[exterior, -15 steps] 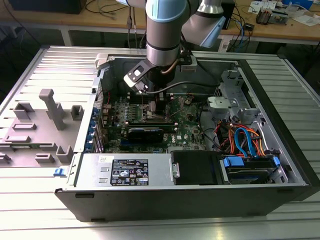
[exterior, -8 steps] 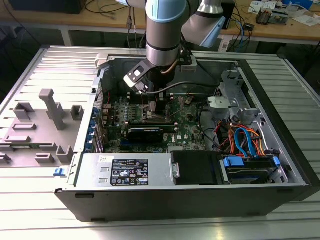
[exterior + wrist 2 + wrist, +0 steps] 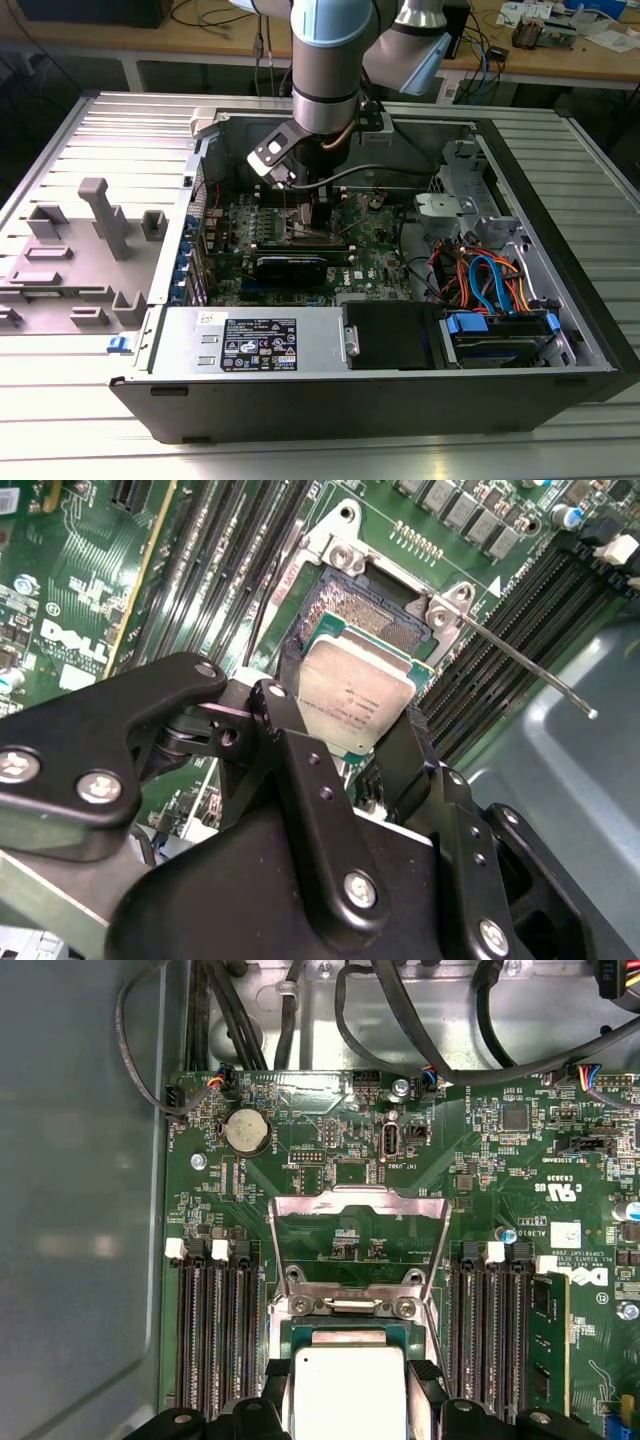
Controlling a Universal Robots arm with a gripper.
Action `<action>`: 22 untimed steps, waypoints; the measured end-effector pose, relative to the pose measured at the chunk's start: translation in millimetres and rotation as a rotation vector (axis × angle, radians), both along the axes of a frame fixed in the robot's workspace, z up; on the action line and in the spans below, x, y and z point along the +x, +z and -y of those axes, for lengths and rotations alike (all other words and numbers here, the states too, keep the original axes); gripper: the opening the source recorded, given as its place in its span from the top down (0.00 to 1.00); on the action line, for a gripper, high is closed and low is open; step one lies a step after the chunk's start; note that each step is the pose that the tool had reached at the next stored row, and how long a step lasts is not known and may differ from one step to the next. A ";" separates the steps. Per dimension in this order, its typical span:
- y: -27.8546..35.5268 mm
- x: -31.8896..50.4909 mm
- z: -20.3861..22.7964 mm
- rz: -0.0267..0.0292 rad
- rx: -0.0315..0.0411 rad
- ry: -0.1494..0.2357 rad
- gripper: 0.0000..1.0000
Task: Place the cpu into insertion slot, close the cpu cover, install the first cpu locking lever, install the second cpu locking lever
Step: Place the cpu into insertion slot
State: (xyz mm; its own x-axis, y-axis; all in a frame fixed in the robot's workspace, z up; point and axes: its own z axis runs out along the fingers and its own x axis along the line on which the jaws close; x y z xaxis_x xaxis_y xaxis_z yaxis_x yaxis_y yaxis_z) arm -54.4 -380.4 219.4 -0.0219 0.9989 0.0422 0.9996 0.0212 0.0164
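Starting at the exterior view's left, a grey plastic fixture [image 3: 100, 230] is sitting on the slatted table [image 3: 60, 130], well apart from the action. Moving to the centre of that frame, the arm is reaching down into the open computer case [image 3: 400, 400], and the gripper [image 3: 308, 205] is hanging over the green motherboard [image 3: 250, 225]. In the second wrist view the claw is pinching the cpu [image 3: 355, 695] by two opposite edges, black fingers [image 3: 290, 730] pressing one on each side, silvery lid facing up. The chip is sitting just over the insertion slot [image 3: 375, 625], partly covering the dark pin field; whether it is seated, I can't tell. I'm judging it light, stiff and slick on top, with fragile pins underneath, so the edges look like the right place to hold it, and any sideways drag is the danger. In the first wrist view the cpu cover [image 3: 358, 1235] is standing swung open just beyond the socket, clear of the chip. A thin locking lever [image 3: 525, 670] is sticking out to one side, and rows of memory slots [image 3: 215, 1330] are crowding the fingers on both flanks. At the exterior view's right, blue and orange cables [image 3: 490, 278] are lying well out of the way.
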 end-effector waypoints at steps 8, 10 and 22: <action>-13.6 -4.8 -0.3 0.0022 -0.0096 -0.010 0.46; -14.4 -5.2 -0.2 0.0035 -0.0098 -0.020 0.46; -17.4 -7.2 -0.3 0.0044 -0.0093 -0.022 0.46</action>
